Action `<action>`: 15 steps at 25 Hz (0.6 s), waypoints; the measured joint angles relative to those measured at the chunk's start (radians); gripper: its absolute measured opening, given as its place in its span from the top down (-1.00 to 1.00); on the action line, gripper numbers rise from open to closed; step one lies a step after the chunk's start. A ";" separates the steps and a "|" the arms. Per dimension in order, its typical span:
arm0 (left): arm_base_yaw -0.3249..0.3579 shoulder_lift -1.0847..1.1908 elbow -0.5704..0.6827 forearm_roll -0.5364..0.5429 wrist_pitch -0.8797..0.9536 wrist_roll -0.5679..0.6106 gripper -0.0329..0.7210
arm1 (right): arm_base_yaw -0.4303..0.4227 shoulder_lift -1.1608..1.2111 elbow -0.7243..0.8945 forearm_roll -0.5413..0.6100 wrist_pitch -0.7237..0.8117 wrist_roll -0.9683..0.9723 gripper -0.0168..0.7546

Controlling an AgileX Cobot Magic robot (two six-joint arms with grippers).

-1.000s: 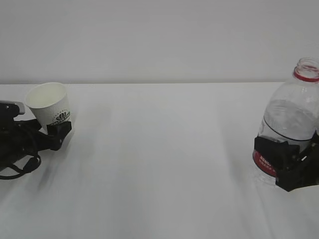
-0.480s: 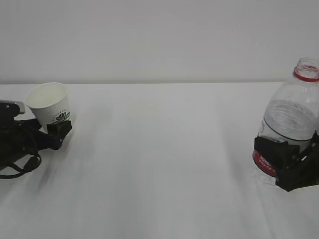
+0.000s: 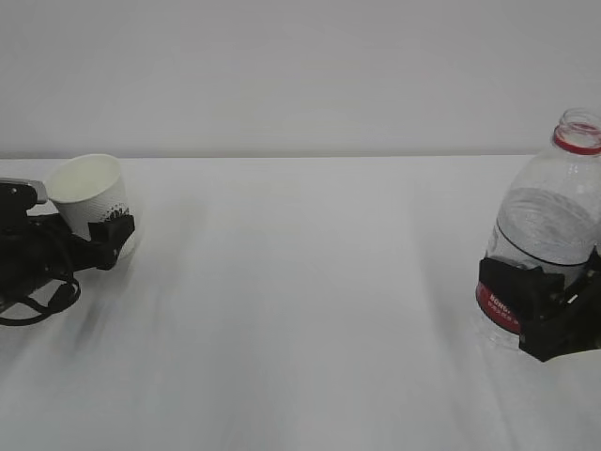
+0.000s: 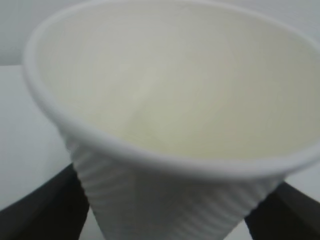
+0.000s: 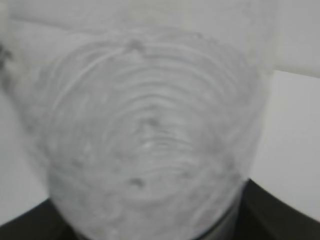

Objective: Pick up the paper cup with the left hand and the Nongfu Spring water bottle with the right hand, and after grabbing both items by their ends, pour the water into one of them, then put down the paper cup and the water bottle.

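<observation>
From my station I see the left hand [image 3: 101, 246] at the far left edge of the exterior frame, its black fingers spread wide around the lower part of the paper cup [image 3: 89, 194]; in the left wrist view one dark finger [image 4: 47, 205] shows at the lower left and the other at the lower right, each against the ribbed wall of the cup [image 4: 175, 130], so I read that claw as open around the cup near its base. The cup sits at the left middle of the exterior frame, its long axis tipped so the open mouth faces up and toward the left of the picture. I cannot make out any liquid inside it for certain; the inner wall only looks pale cream. The right hand [image 3: 543, 310] at the lower right edge is closed partway on the Nongfu Spring water bottle [image 3: 547, 225], clamped across the red label band low on the body. The bottle stands upright at the right edge, long axis vertical, uncapped mouth with its red ring pointing up. The right wrist view gives only a blurred ribbed bottle wall [image 5: 150, 140] filling the frame. My count: one cup, one bottle, two claws, all over the white table [image 3: 310, 310].
</observation>
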 joint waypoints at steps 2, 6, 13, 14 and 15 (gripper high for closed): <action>0.000 0.000 0.000 -0.008 0.000 0.000 -0.90 | 0.000 0.000 0.000 0.000 0.000 0.000 -0.21; 0.000 0.000 0.000 -0.013 0.000 0.000 -0.82 | 0.000 0.000 0.000 0.000 0.000 0.000 -0.21; 0.000 0.000 0.000 -0.013 0.000 0.000 -0.66 | 0.000 0.000 0.000 0.000 0.000 0.000 -0.21; 0.000 0.000 0.000 -0.013 0.000 0.000 -0.66 | 0.000 0.000 0.000 0.000 0.000 0.000 -0.21; 0.000 0.000 0.000 -0.013 0.000 0.000 -0.65 | 0.000 0.000 0.000 0.000 0.000 0.000 -0.21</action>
